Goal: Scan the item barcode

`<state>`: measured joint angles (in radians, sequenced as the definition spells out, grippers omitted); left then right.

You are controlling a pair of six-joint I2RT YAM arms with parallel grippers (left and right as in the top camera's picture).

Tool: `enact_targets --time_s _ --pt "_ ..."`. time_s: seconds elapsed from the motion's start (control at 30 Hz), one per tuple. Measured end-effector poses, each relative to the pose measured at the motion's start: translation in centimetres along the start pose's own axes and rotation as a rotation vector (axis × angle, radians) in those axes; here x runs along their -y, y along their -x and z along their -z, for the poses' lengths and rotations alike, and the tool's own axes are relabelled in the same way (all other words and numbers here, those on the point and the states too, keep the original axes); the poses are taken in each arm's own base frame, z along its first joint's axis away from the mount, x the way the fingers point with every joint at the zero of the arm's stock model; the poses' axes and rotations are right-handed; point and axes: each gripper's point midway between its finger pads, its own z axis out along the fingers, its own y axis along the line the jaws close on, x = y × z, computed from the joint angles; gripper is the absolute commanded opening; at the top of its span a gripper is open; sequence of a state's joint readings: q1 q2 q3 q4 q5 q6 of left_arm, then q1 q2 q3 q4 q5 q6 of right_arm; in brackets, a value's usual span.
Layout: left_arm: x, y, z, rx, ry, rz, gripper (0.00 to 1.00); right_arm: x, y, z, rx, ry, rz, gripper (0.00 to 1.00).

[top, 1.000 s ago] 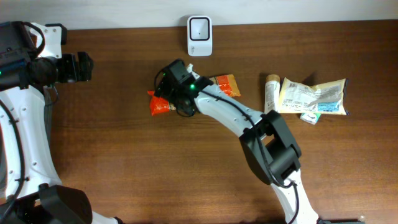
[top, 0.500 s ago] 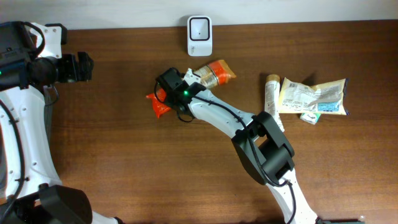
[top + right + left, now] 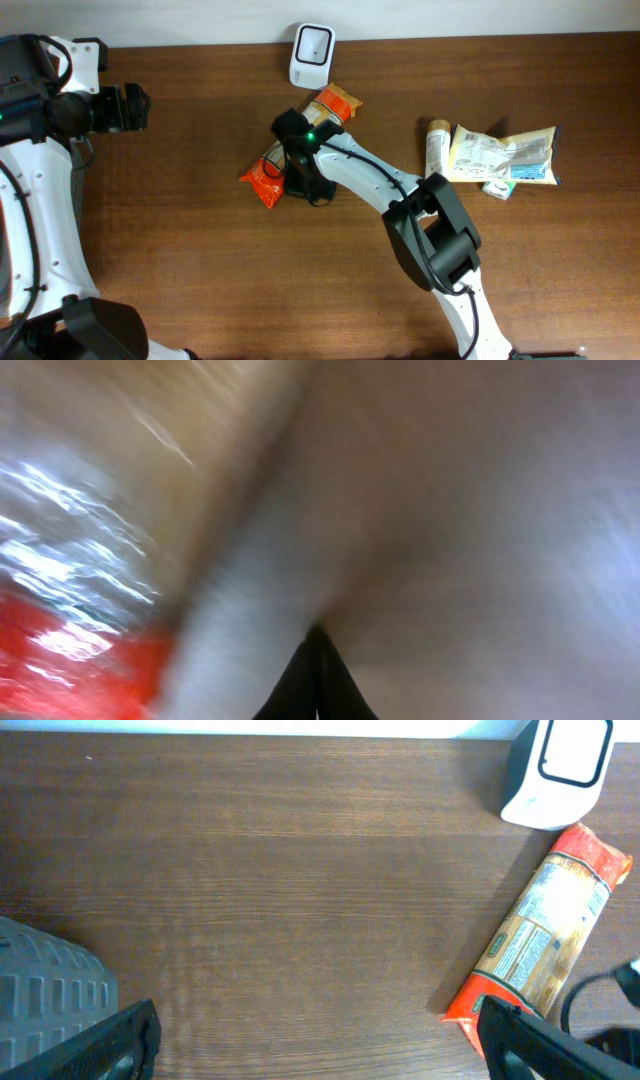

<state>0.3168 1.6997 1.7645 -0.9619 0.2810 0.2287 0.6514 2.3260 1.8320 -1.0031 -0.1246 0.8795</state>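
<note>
From above we see the long orange snack packet [image 3: 328, 106] lying slantwise on the brown wooden table [image 3: 200, 260], a little behind the middle. Its upper end is just beside the white scanner [image 3: 311, 55], which stands a bit askew at the far edge. Whether the two touch we cannot tell. The lower, red-orange end of the packet points toward the left front. The right arm reaches across the table, and the right tool [image 3: 297, 178] sits over the middle part of the packet and hides it. In the right wrist view the two dark fingers are pressed together to one thin wedge with no gap between them. Everything around them is strongly blurred: shiny film and a red patch at the left. So the right tool is fully closed, but we cannot tell if it pinches the film of the packet or only rests against it. The left tool [image 3: 130, 108] hangs far at the left side, well apart from the packet. In its own wrist view the fingers stand wide, one at each lower corner, with only bare table between them. This view also shows the packet's printed label facing up. At the right side lie a beige tube [image 3: 437, 150], a pale yellow packet [image 3: 505, 155] and a small box [image 3: 498, 188], close to each other.
</note>
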Motion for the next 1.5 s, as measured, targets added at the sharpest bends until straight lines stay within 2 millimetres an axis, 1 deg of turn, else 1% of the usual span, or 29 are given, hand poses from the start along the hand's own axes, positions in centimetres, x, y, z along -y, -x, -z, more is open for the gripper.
enact_targets --time_s 0.07,0.1,0.13,0.17,0.2,0.23,0.3,0.33,0.37,0.4,0.43,0.47,0.5,0.53,0.63,0.73,0.77,0.8,0.87,0.9,0.97,1.03,1.1,1.23,1.27,1.37,1.43,1.47,1.5 --pt "0.0 0.0 0.0 0.000 0.000 0.000 0.99 1.2 -1.4 0.1 -0.054 -0.048 -0.001 0.04" --pt "0.0 0.0 0.0 0.000 0.000 0.000 0.99 2.5 -2.8 0.2 -0.116 -0.096 0.039 0.04" --pt "0.0 0.0 0.0 0.000 0.000 0.000 0.99 3.1 -3.6 0.3 -0.154 -0.112 0.087 0.04" --pt "0.0 0.0 0.0 0.000 0.000 0.000 0.99 3.2 -3.9 0.3 -0.174 -0.105 0.149 0.04" --pt "0.0 0.0 0.0 0.000 0.000 0.000 0.99 3.1 -4.0 0.3 -0.184 -0.096 0.200 0.07" --pt "0.0 0.0 0.0 0.000 0.000 0.000 0.99 2.8 -3.8 0.3 -0.176 -0.078 0.245 0.15" --pt "0.0 0.0 0.0 0.000 0.000 0.000 0.99 0.7 -2.3 0.6 -0.111 -0.004 0.342 0.49" --pt "0.0 0.0 0.0 0.000 0.000 0.000 0.99 -0.8 -1.0 1.6 -0.050 0.033 0.380 0.59" --pt "0.0 0.0 0.0 0.000 0.000 0.000 0.99 -1.7 -0.1 2.3 -0.009 0.054 0.395 0.73" --pt "0.0 0.0 0.0 0.000 0.000 0.000 0.99 -3.7 2.2 4.2 0.102 0.094 0.410 0.83" --pt "0.0 0.0 0.0 0.000 0.000 0.000 0.99 -5.1 4.6 6.1 0.220 0.113 0.396 0.88" --pt "0.0 0.0 0.0 0.000 0.000 0.000 0.99 -5.3 5.6 6.8 0.275 0.114 0.360 0.95" --pt "0.0 0.0 0.0 -0.001 0.000 0.000 0.99 -5.4 6.5 7.2 0.311 0.115 0.314 0.99" --pt "0.0 0.0 0.0 0.000 0.000 0.000 0.99 -4.9 7.6 7.3 0.354 0.097 0.199 0.99" --pt "0.0 0.0 0.0 0.000 0.000 0.000 0.99 -4.2 8.5 6.5 0.384 0.072 0.071 0.98" --pt "0.0 0.0 0.0 0.000 0.000 0.000 0.99 -3.3 8.9 2.7 0.363 0.022 -0.002 0.98" --pt "0.0 0.0 0.0 0.000 0.000 0.000 0.99 -3.5 9.2 2.3 0.368 0.031 -0.013 0.99" --pt "0.0 0.0 0.0 0.000 0.000 0.000 0.99 -3.9 9.5 2.4 0.383 0.045 -0.019 0.99" --pt "0.0 0.0 0.0 0.000 0.000 0.000 0.99 -4.0 9.9 2.4 0.401 0.051 -0.026 0.83" --pt "0.0 0.0 0.0 0.000 0.000 0.000 0.99 -3.9 9.9 2.4 0.404 0.047 -0.025 0.61" --pt "0.0 0.0 0.0 0.000 0.000 0.000 0.99 -3.5 9.7 2.4 0.395 0.028 -0.035 0.34" --pt "0.0 0.0 0.0 0.000 0.000 0.000 0.99 -2.5 8.8 2.4 0.359 -0.023 -0.032 0.25" --pt "0.0 0.0 0.0 0.000 0.000 0.000 0.99 -1.7 8.3 2.5 0.342 -0.057 -0.037 0.25" --pt "0.0 0.0 0.0 0.000 0.000 0.000 0.99 0.1 6.8 2.6 0.279 -0.140 0.026 0.25" --pt "0.0 0.0 0.0 0.000 0.000 0.000 0.99 0.7 5.9 2.7 0.234 -0.165 0.065 0.25" --pt "0.0 0.0 0.0 0.000 0.000 0.000 0.99 1.5 3.8 2.6 0.109 -0.177 0.188 0.25" --pt "0.0 0.0 0.0 0.000 0.000 0.000 0.99 2.1 1.9 2.6 0.000 -0.171 0.275 0.27" --pt "0.0 0.0 0.0 0.000 0.000 0.000 0.99 2.6 0.1 2.6 -0.092 -0.167 0.353 0.31" --pt "0.0 0.0 0.0 0.000 0.000 0.000 0.99 3.1 -0.9 2.7 -0.147 -0.170 0.395 0.34"
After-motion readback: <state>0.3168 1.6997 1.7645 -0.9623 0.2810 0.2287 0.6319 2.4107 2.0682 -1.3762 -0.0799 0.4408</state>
